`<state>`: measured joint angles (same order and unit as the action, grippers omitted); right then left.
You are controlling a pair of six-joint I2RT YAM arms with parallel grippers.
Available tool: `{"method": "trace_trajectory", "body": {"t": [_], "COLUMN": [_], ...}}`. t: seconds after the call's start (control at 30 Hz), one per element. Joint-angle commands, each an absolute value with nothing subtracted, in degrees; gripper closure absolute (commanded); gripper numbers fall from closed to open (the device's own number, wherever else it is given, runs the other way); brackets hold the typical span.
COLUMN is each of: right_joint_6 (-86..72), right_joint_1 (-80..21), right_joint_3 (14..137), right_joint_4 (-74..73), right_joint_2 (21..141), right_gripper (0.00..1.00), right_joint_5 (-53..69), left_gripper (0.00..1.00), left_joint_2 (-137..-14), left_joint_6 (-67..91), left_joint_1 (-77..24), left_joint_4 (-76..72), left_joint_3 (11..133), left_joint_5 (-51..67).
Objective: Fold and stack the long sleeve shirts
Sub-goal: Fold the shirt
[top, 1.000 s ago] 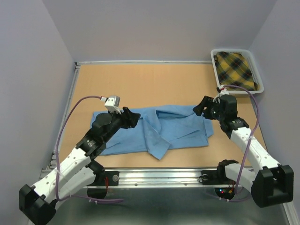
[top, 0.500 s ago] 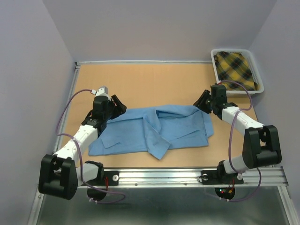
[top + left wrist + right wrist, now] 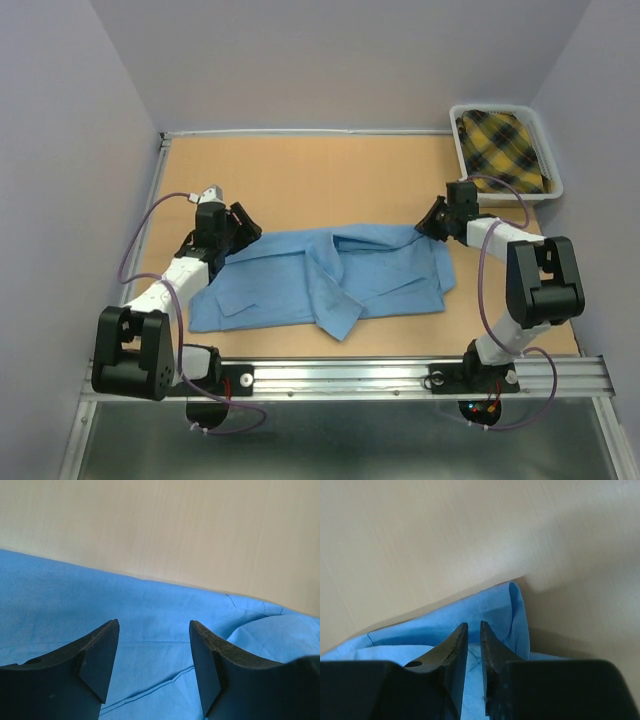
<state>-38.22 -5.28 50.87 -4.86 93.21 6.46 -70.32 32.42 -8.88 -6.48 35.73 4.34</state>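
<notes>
A light blue long sleeve shirt (image 3: 330,275) lies spread across the middle of the table, collar up and front flaps partly folded over. My left gripper (image 3: 245,222) hovers open over the shirt's far left edge; the left wrist view shows the cloth (image 3: 75,595) beneath it, and nothing sits between its fingers (image 3: 100,650). At the shirt's far right corner my right gripper (image 3: 430,222) has its jaws drawn almost together, pinching the cloth (image 3: 515,610), whose raised edge curls beside its fingers (image 3: 492,645).
A white bin (image 3: 455,130) stands at the back right corner and holds a yellow and black plaid garment (image 3: 503,150). A raised rail borders the wooden table (image 3: 300,175) at the left and back. Grey walls enclose the table.
Both arms have reached outward and lowered to the shirt's far corners. The right jaws have drawn together on the right corner. The left jaws have stayed wide.
</notes>
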Motion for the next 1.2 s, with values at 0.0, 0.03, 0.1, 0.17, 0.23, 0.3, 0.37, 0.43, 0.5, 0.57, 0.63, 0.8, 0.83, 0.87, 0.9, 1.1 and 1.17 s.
{"method": "trace_trajectory", "body": {"t": [0.0,0.03,0.1,0.17,0.23,0.3,0.37,0.43,0.5,0.57,0.63,0.8,0.83,0.87,0.9,1.1,1.17], "right_joint_6": [-39.55,-39.90,-40.34,-40.95,-41.57,-42.36,-43.06,-43.42,-43.51,-42.72,-41.84,-37.89,-37.53,-36.75,-36.48,-33.67,-32.44], "right_joint_1": [-4.13,-3.87,-3.25,-2.73,-2.20,-1.32,-0.53,-0.26,1.13,1.58,1.67,1.58,1.67,1.58,1.58,1.49,1.49], "right_joint_3": [54.75,54.76,54.76,54.93,55.02,55.19,54.85,54.41,53.53,53.00,52.47,52.91,52.82,52.82,52.74,51.34,49.84], "right_joint_4": [-0.53,1.13,2.80,4.47,5.44,6.06,6.85,7.38,7.64,7.65,7.47,7.30,7.21,7.03,6.25,2.12,0.80], "right_joint_2": [96.14,96.85,98.08,100.01,101.33,103.09,103.97,104.76,104.77,104.33,102.84,97.83,95.30,94.06,92.56,81.06,76.67], "right_gripper": [0.80,0.80,0.83,0.85,0.85,0.86,0.86,0.86,0.86,0.86,0.85,0.78,0.77,0.75,0.71,0.42,0.34], "right_joint_5": [6.94,7.12,7.82,8.17,8.96,9.49,9.67,9.84,9.76,9.41,9.14,12.12,12.56,12.92,13.62,15.46,16.60], "left_gripper": [0.31,0.31,0.31,0.31,0.32,0.32,0.32,0.32,0.33,0.33,0.33,0.29,0.28,0.27,0.23,0.18,0.15], "left_joint_2": [-72.94,-73.65,-75.57,-77.68,-79.27,-82.16,-84.45,-87.44,-89.46,-89.91,-89.48,-83.35,-81.84,-80.17,-76.59,-62.96,-60.31], "left_joint_6": [31.99,31.99,32.34,32.69,32.78,32.52,32.43,32.43,32.52,32.61,32.70,32.78,33.31,33.40,33.57,40.84,44.62], "left_joint_1": [-8.35,-8.09,-7.30,-6.07,-4.93,-4.40,-3.52,-2.90,-2.03,-1.58,-1.23,-1.58,-2.54,-3.33,-4.30,-17.10,-22.99], "left_joint_4": [-9.40,-10.01,-10.72,-12.21,-13.61,-13.89,-14.06,-13.98,-13.27,-12.92,-12.31,-8.97,-7.05,-6.16,-5.20,1.84,3.42], "left_joint_3": [38.14,38.14,38.14,38.41,39.02,40.68,41.92,43.50,44.38,44.47,44.38,44.03,43.77,43.68,43.16,39.65,38.94], "left_joint_5": [4.22,4.13,4.04,4.13,4.48,4.48,5.27,5.71,6.06,5.63,5.10,7.29,7.73,8.00,8.09,7.21,6.68]}}
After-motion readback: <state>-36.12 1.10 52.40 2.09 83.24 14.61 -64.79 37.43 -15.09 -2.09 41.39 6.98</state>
